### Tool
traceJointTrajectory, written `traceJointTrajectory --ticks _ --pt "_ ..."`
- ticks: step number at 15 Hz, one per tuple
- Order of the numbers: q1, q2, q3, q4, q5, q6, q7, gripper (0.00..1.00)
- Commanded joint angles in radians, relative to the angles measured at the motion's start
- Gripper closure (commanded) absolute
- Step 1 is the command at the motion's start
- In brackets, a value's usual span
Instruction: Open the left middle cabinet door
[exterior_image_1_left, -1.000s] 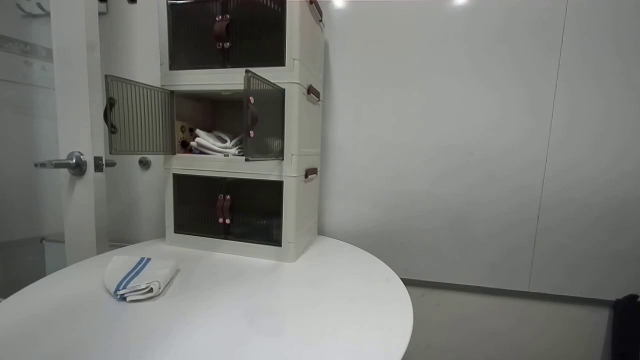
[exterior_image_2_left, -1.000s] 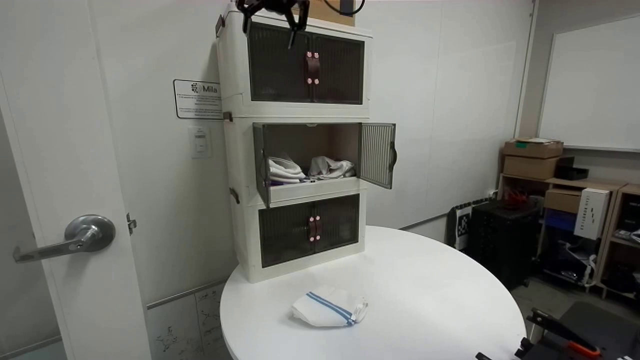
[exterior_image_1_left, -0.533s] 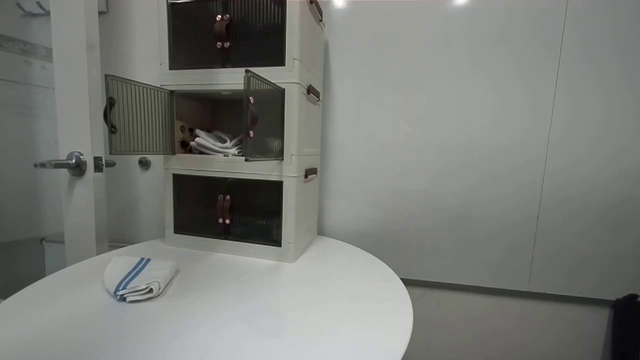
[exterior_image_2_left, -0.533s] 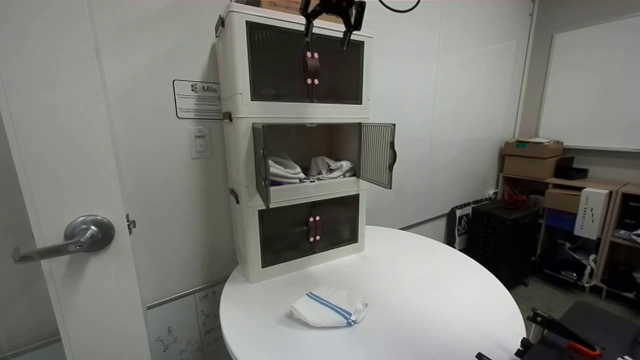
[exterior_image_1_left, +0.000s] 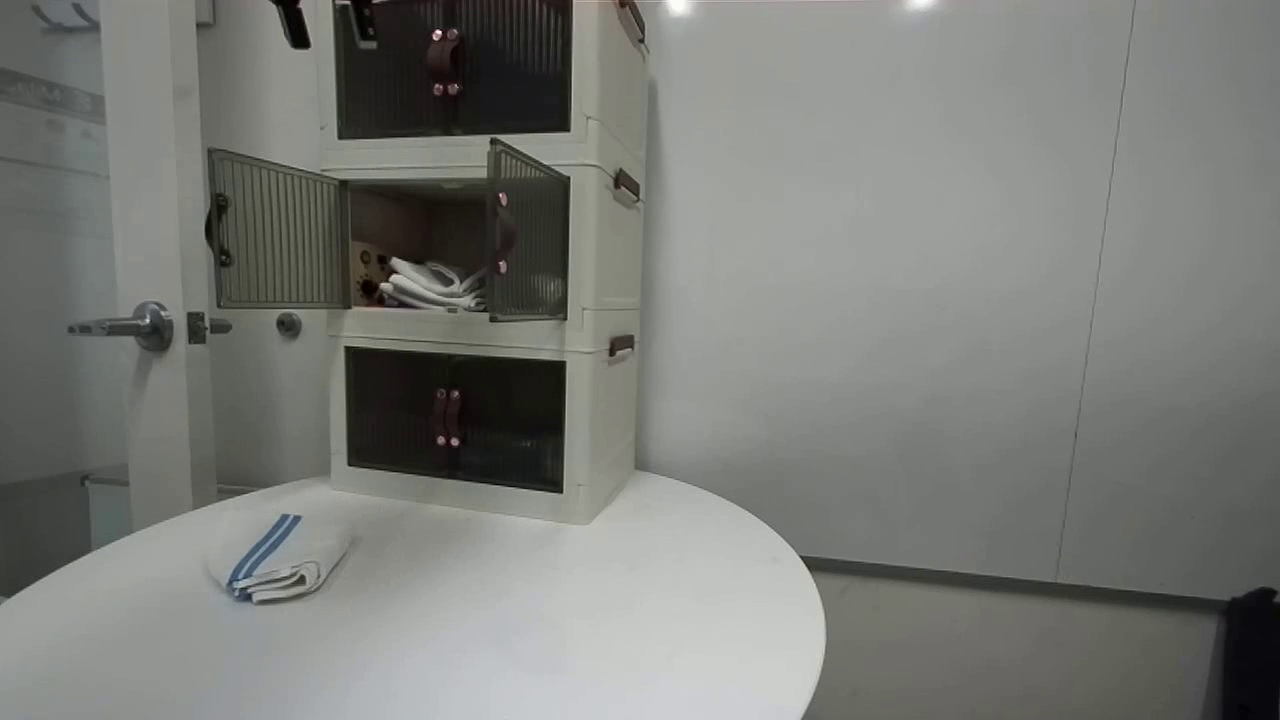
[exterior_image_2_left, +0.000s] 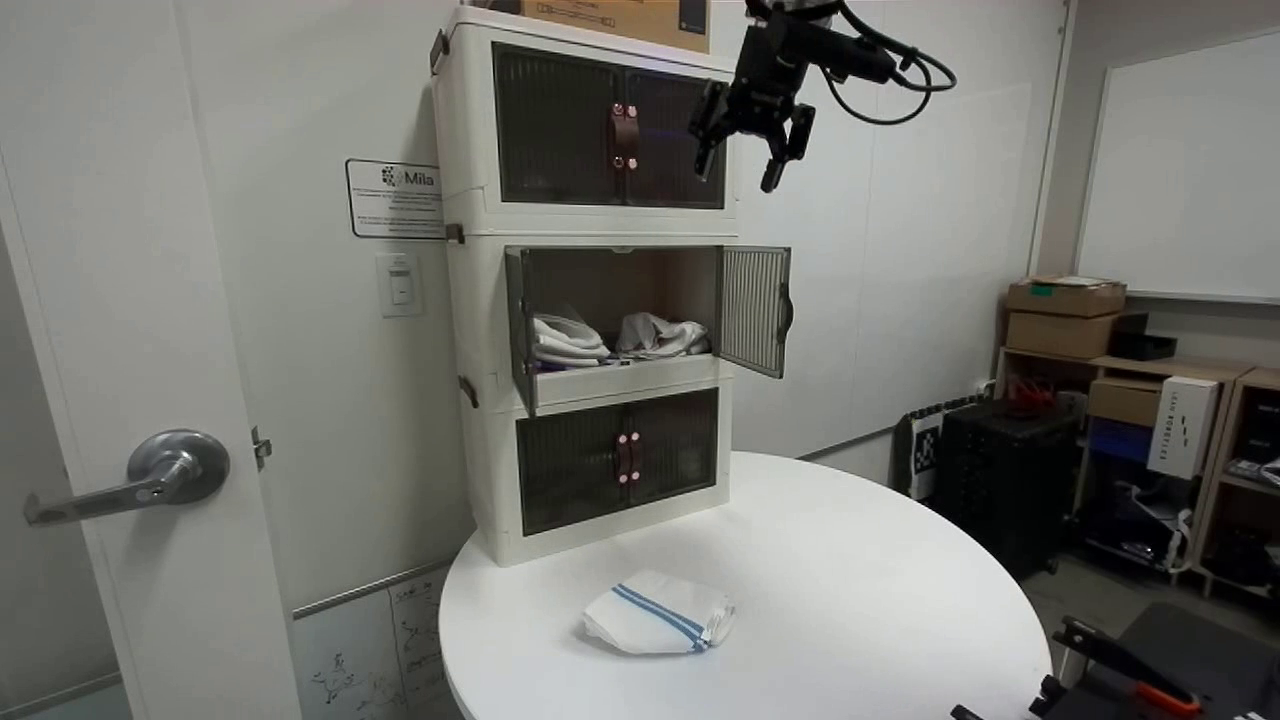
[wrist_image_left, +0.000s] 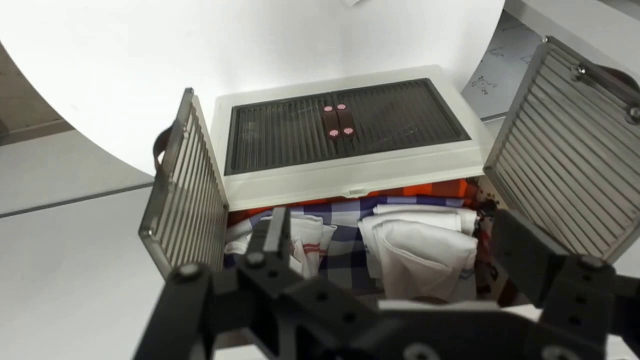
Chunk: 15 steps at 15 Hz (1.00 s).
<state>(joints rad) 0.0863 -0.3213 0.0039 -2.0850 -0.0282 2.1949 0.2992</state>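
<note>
In an exterior view the gripper (exterior_image_2_left: 738, 172) is coming lower and rightward, its fingers standing apart, empty; the left middle cabinet door (exterior_image_1_left: 280, 230) is staying swung open at the left of the middle box (exterior_image_1_left: 605, 245), so the opening is looking finished.

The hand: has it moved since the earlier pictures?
Yes. In an exterior view, the hand has moved rightward and down across the picture: from upper left of the top box's reddish handles to their right.
</note>
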Motion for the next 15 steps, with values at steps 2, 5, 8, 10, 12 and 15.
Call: traceJointTrajectory --ticks 2,5,8,10,12,15 --pt "-0.013 -0.16 0.0 -0.318 0.079 0.167 -0.124 0.0" --pt "-0.005 -0.244 -0.003 -0.505 0.101 0.257 -0.198 0.0" --pt "-0.011 -0.346 0.0 -0.69 0.074 0.339 -0.261 0.0" --pt "-0.019 -0.267 0.012 -0.618 0.078 0.308 -0.231 0.0" --pt "-0.019 -0.291 0.012 -0.656 0.078 0.317 -0.232 0.0" --pt "-0.019 -0.281 0.013 -0.638 0.078 0.316 -0.232 0.0"
